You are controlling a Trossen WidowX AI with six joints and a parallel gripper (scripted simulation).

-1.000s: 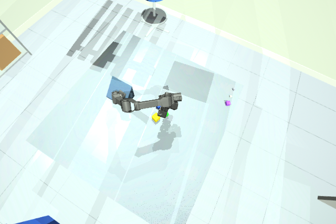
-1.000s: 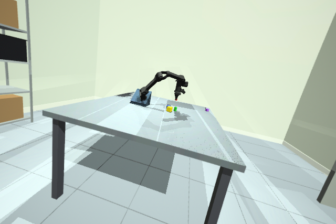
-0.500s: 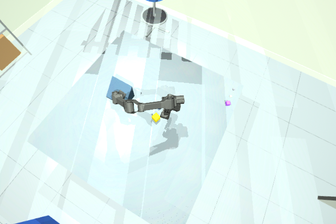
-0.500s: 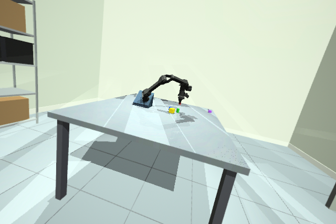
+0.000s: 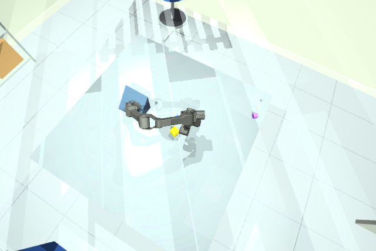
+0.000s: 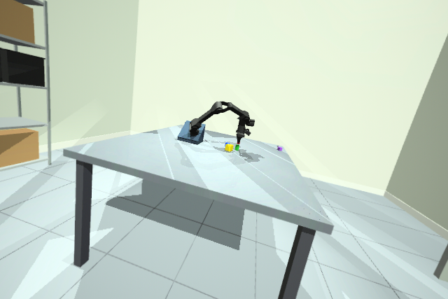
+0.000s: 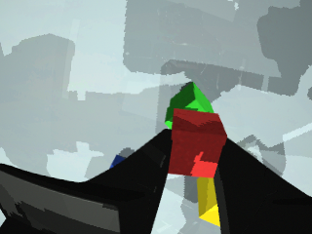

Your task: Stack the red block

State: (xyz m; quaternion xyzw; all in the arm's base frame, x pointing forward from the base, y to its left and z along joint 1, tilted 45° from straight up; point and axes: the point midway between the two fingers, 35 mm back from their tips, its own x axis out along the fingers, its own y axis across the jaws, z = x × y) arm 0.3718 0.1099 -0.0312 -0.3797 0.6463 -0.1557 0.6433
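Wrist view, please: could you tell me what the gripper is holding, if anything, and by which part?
The gripper is shut on the red block, its fingers pressing the block's two opposite side faces.

A dark grey, jointed arm (image 5: 164, 119) is seen, mounted on a blue slab base (image 6: 191, 133). Gripper (image 7: 195, 221) fingers appear black; finer detail is too blurred to make out.
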